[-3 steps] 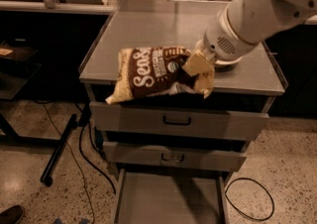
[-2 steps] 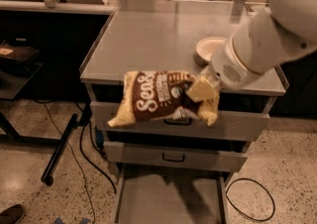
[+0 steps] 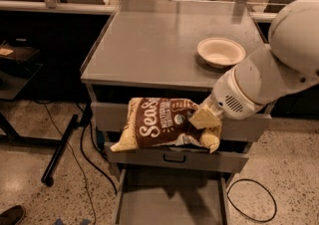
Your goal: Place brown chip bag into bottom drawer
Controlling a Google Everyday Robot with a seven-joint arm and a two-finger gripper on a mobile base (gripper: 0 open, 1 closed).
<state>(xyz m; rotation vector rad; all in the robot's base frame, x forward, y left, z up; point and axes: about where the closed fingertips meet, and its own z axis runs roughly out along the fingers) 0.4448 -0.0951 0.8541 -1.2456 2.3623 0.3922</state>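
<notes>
Surface: You are looking down on a grey metal cabinet top (image 3: 149, 45), which is carrying a round cream bowl (image 3: 221, 51) toward its far right.
Room: A speckled floor (image 3: 35, 129) is spreading around the cabinet. A black cable loop (image 3: 269, 208) is lying to the right, a black stand leg (image 3: 60, 149) is slanting at the left, and a shoe (image 3: 11, 215) is showing at the near left corner.
Drawers: The bottom drawer (image 3: 169, 204) is standing pulled out toward you, and the middle drawer (image 3: 149, 158), with its dark handle, is sitting just above it.
Gripper: Your gripper (image 3: 203, 117) is clenching the right end of the chip bag (image 3: 159, 124), in front of the cabinet's face and right of centre, under the white arm (image 3: 269, 79).
Chip bag: It is hanging in the air, stretching lengthwise across the drawer fronts, above the bottom drawer and not touching it.
Change: A second ago the bag was riding level with the cabinet's top edge. It is now hanging lower, and the arm is no longer covering the bowl.
</notes>
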